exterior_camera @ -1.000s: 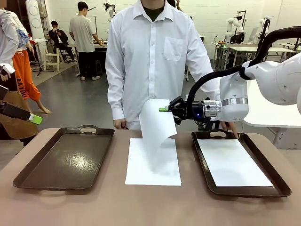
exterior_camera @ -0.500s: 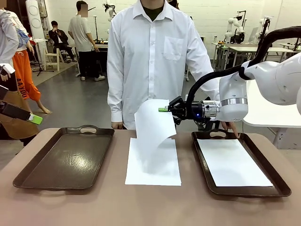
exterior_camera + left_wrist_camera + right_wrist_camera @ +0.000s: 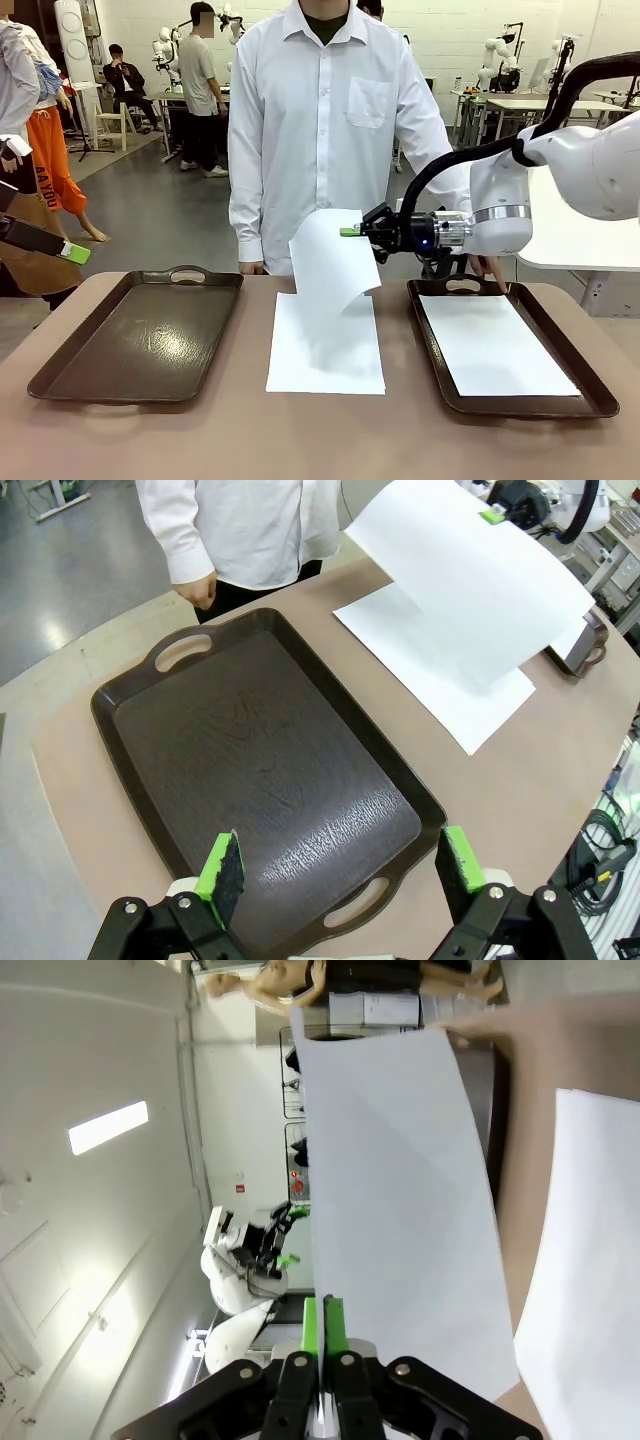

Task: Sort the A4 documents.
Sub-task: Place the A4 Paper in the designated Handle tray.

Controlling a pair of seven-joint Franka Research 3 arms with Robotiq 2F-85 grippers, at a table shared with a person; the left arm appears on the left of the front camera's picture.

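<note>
Thin, curled white sheet (image 3: pixel 335 268) in right end effector (image 3: pixel 348 232)

A4 documents (image 3: pixel 325 345) – thin matt paper; trays (image 3: pixel 260 770) – dark, semi-gloss w/ grainy texture; table (image 3: pixel 300 440) smooth matt

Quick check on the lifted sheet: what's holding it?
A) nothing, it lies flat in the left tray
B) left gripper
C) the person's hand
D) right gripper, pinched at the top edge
D: the right gripper is shut on the top edge of the lifted sheet, which hangs curled above the paper on the table. The left gripper hovers open over the left tray.
</note>
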